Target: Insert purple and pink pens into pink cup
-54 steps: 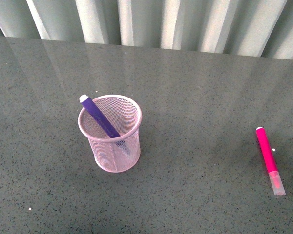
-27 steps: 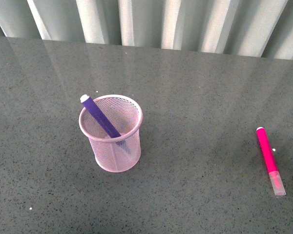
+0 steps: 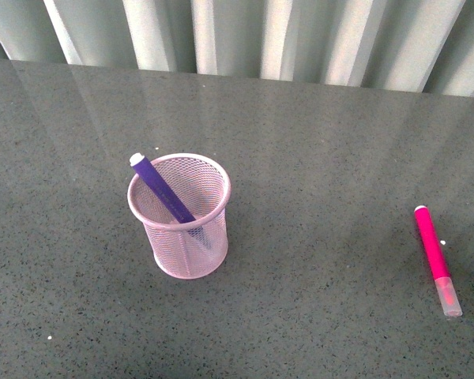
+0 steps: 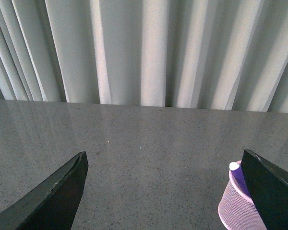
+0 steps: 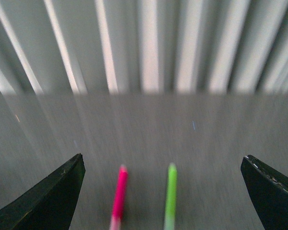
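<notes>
The pink cup (image 3: 170, 249) stood upright left of centre in the front view, a pale pink wire-mesh cylinder with a rolled rim, narrowing slightly toward its base. Inside it the purple pen (image 3: 162, 189) leaned toward the upper left, its white end poking above the rim and its lower part showing through the mesh. The pink pen (image 3: 436, 259) lay flat at the lower right of that frame, well apart from the cup, with its translucent cap toward the bottom edge.

Counted: one cup, one purple pen, one pink pen. The blurred right wrist view added one green pen (image 5: 171, 194) lying beside the pink pen (image 5: 119, 196), roughly parallel to it.

All rested on a grey speckled table (image 3: 316, 158), with a pale pleated curtain (image 3: 237, 35) behind it.

The left gripper (image 4: 163, 158) had its dark fingers spread wide and held nothing; the cup (image 4: 237, 211) and the purple pen's top (image 4: 237, 175) showed close to one finger. The right gripper (image 5: 163, 158) was likewise spread wide and empty.
</notes>
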Robot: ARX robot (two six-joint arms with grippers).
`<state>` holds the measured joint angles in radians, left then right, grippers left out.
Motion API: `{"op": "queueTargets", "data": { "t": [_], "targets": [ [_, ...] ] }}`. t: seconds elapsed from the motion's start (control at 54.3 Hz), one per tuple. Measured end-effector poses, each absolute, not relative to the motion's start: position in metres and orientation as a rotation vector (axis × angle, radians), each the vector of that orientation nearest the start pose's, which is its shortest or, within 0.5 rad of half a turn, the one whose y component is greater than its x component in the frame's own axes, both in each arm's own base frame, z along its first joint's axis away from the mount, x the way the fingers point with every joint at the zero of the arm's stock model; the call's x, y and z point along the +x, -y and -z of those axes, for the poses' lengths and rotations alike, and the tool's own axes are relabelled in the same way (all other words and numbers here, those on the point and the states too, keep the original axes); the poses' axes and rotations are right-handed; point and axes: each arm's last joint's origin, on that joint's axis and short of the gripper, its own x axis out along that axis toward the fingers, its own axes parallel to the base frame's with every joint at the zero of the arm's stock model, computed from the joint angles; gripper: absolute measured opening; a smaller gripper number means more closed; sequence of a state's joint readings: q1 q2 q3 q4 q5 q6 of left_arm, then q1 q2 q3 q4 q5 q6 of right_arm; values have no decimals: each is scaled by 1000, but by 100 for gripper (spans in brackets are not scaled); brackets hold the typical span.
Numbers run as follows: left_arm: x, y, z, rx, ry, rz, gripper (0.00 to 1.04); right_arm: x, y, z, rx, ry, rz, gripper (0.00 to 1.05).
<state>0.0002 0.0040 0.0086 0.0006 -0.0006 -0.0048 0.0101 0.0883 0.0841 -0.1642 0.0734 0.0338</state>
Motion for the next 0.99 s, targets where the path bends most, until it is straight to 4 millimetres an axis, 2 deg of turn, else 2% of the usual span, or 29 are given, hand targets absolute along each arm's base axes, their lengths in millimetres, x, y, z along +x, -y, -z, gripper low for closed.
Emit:
{"op": "queueTargets", "data": {
  "t": [0.055, 0.111, 0.368, 0.534, 0.737, 0.995],
  "targets": [
    [97, 0, -166, -5, 5, -1, 98, 101, 2, -167, 41, -325, 95, 98],
    [97, 0, -166, -5, 6, 0, 98, 108, 3, -165, 54, -400, 109, 98],
    [97, 0, -166, -5, 6, 0, 98, 147, 4, -180, 108, -489, 72, 98],
    [97, 0, -166, -5, 5, 0, 98, 190, 5, -177, 108, -608, 130, 98],
    [97, 0, -166, -5, 6, 0, 98, 235, -6, -162, 196, -826, 146, 98],
    [97, 0, -166, -5, 6, 0, 98, 272, -29, -153, 247, -1016, 154, 98]
  ]
}}
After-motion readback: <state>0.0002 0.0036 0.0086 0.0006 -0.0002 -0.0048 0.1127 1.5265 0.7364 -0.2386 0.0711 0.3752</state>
